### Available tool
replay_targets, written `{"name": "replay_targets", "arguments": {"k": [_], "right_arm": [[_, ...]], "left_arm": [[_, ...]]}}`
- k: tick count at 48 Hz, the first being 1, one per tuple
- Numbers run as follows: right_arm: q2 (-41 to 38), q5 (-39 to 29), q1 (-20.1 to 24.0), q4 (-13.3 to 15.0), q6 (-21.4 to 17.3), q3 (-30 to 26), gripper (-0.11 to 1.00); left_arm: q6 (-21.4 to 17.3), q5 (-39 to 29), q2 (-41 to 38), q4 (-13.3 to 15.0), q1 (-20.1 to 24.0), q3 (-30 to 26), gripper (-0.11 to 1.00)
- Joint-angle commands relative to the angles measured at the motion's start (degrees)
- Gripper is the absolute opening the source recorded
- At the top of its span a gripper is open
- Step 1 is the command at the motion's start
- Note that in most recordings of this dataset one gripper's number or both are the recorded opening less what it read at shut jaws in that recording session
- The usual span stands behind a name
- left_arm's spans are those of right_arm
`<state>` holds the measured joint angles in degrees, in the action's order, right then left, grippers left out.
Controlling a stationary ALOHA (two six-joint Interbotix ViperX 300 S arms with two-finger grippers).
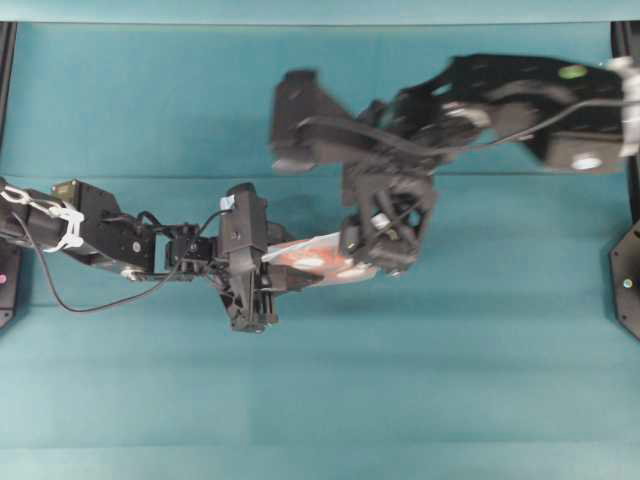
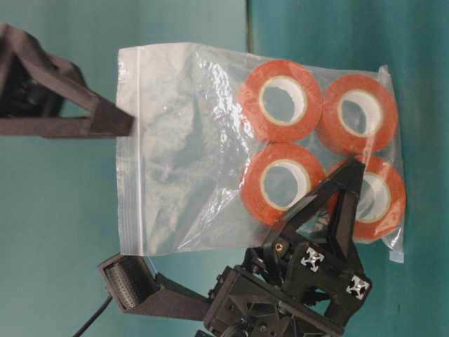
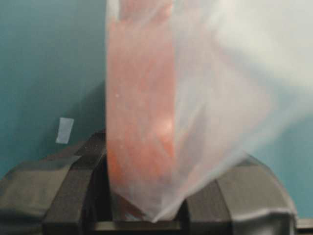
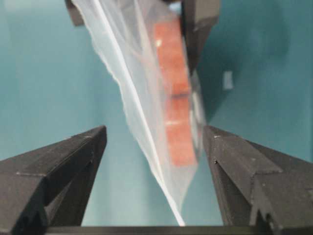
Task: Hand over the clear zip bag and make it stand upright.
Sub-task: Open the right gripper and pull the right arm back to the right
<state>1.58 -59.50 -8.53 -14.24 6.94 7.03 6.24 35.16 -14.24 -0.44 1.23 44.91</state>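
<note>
The clear zip bag (image 1: 318, 260) hangs between the two arms, with orange-red tape rolls (image 2: 280, 100) showing through it at one end. My left gripper (image 1: 290, 270) is shut on the bag's roll end; in the left wrist view the plastic (image 3: 195, 98) is pinched between the jaws (image 3: 151, 215). My right gripper (image 4: 154, 134) is open, its fingers (image 4: 93, 142) on either side of the bag's zip end (image 4: 146, 73) and apart from it. In the table-level view the right gripper (image 2: 123, 203) spans the zip edge of the bag (image 2: 189, 140).
A teal cloth (image 1: 320, 400) covers the table. A small white tape patch (image 3: 64, 130) lies on it. Black frame parts (image 1: 625, 280) stand at the left and right table edges. The right arm (image 1: 500, 100) reaches in from the upper right.
</note>
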Motion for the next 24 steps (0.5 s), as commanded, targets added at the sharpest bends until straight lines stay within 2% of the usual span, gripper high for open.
{"name": "replay_targets", "arguments": {"k": [1,12,24], "right_arm": [[4.7,2.6,-0.4,-0.2,-0.6,1.9,0.87],[10.5,7.9,-0.3,-0.2,-1.6,9.2,0.87],[17.2,18.3,0.4,0.0,-1.1,18.1,0.87]], "left_arm": [[-0.2,0.3,0.6,-0.1,-0.2,-0.4,0.25],[-0.3,0.3,0.7,0.0,-0.2,-0.3,0.25],[-0.4,0.2,0.8,-0.1,-0.2,-0.2,0.25]]}}
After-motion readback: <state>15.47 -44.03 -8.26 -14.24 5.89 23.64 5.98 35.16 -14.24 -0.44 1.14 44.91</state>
